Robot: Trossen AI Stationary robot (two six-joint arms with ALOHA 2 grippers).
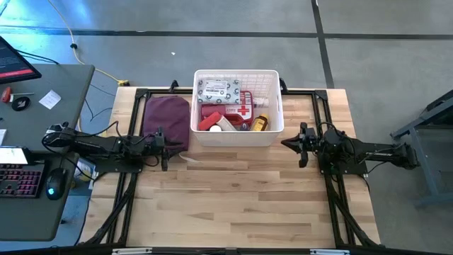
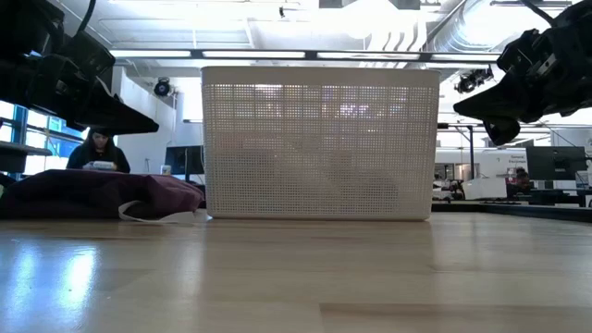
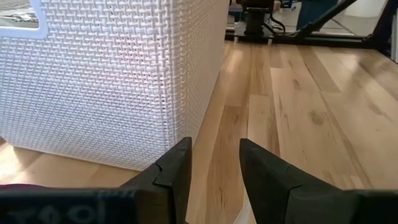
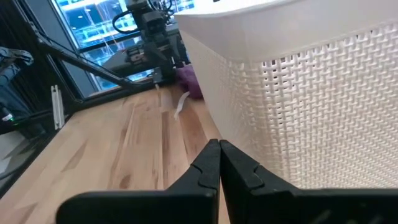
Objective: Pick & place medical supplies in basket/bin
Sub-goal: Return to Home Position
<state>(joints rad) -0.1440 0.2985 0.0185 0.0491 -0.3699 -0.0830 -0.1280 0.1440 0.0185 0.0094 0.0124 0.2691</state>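
Note:
The white basket (image 1: 238, 134) stands at the table's far middle and holds the medical supplies: a grey-white wipes packet (image 1: 219, 89), a red first-aid case (image 1: 230, 111) with a red cross on a white patch, a red roll (image 1: 208, 122) and a small amber jar (image 1: 260, 123). My left gripper (image 1: 172, 146) hovers left of the basket, open, with nothing between its fingers (image 3: 214, 168). My right gripper (image 1: 288, 144) hovers right of the basket, shut and empty (image 4: 219, 163). In the low view the basket (image 2: 319, 143) rests flat on the table.
A maroon fabric pouch (image 1: 168, 117) lies left of the basket, its strap (image 2: 153, 215) trailing on the wood. A desk with a keyboard (image 1: 20, 179) and mouse stands left of the table. The near half of the table (image 1: 233, 205) is bare wood.

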